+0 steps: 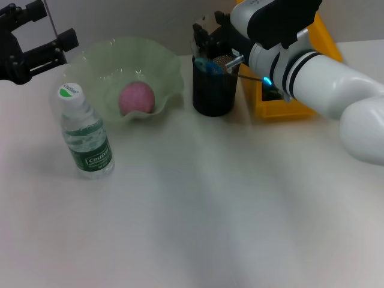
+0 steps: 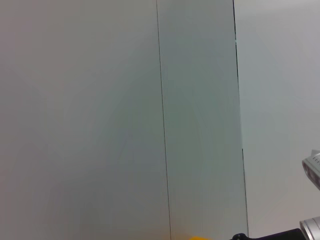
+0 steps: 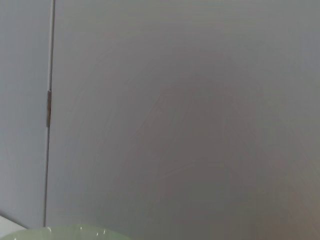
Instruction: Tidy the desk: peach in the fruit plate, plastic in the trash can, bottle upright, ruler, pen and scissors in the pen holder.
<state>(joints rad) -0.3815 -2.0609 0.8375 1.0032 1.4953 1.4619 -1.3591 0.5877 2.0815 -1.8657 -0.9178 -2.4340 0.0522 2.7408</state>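
Right gripper is seen only in the head view, just above the holder; jaws are partly open. Blue scissors sit in the holder directly below. Bin is beside it. Peach lies in the plate, bottle upright in front. Left gripper is parked far off, jaws apart. Right wrist view shows only the plate rim.
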